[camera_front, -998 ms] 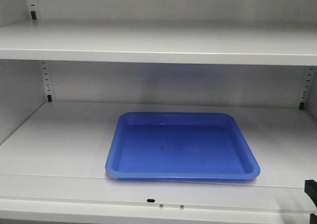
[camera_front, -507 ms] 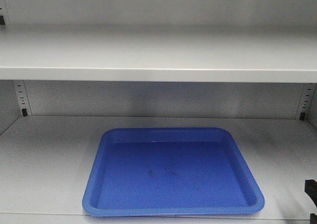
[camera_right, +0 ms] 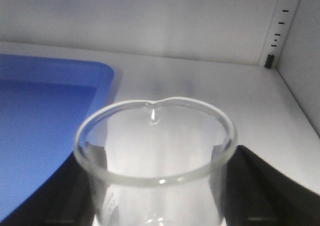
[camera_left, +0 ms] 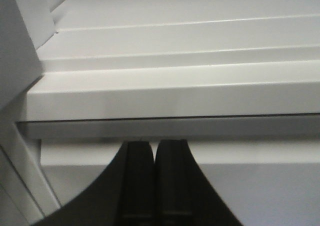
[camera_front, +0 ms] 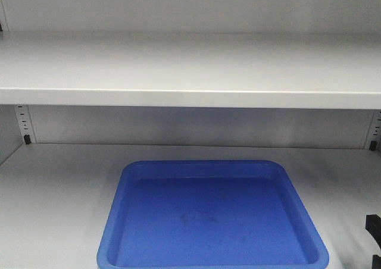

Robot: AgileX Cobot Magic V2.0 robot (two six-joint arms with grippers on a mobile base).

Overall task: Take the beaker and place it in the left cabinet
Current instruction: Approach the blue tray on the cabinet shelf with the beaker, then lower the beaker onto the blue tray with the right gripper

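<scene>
The right claw [camera_right: 155,206] holds the beaker [camera_right: 156,151] upright, lip at 12 o'clock. The blue tray [camera_right: 45,116] lies at 9 o'clock inside the left cabinet [camera_right: 210,81]. The left claw [camera_left: 155,181] is pressed closed, holding nothing.

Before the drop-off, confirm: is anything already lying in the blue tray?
No. The front view shows the blue tray on the cabinet shelf holding nothing, only faint dark smudges on its floor.
</scene>
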